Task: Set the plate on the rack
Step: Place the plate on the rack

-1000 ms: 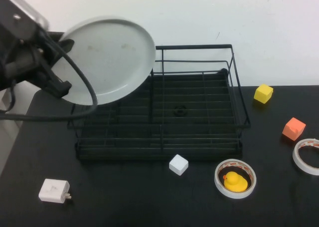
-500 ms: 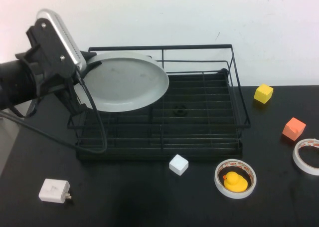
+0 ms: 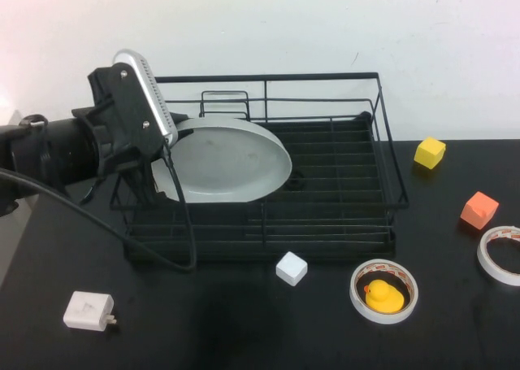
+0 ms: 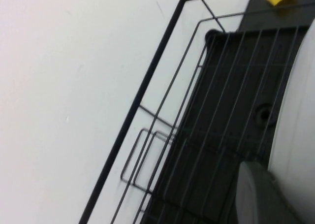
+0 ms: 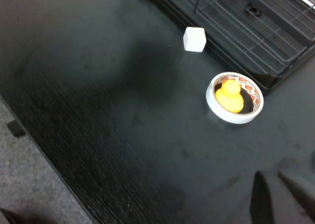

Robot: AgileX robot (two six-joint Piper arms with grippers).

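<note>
**Q:** Why is the plate (image 3: pixel 227 160) held low and nearly flat over the left half of the rack (image 3: pixel 325 183)?

**A:** The left end effector (image 3: pixel 166 171) grips it by its left rim, with the arm reaching in over the rack's left rail. So held, the plate's free edge extends rightward above the slatted base, inside the railed sides. It appears to hang just above the base, or possibly to touch it; the high view does not settle which. In my judgement this is the lowering step, with release not yet made.

**Q:** How does the left end effector stand?

**A:** Clenched narrowly on the plate's rim. The left wrist view shows one finger (image 4: pixel 261 194) lying against the pale rim.

**Q:** And the right end effector (image 5: pixel 280 192)?

**A:** Clenched on nothing, parked above the near right of the tabletop (image 3: pixel 203 321). Its wrist view looks down on a tape roll (image 5: pixel 235 104) ringing a yellow duck (image 5: pixel 229 96), and on a white cube (image 5: pixel 194 39) just beside the rack's near edge.
</note>
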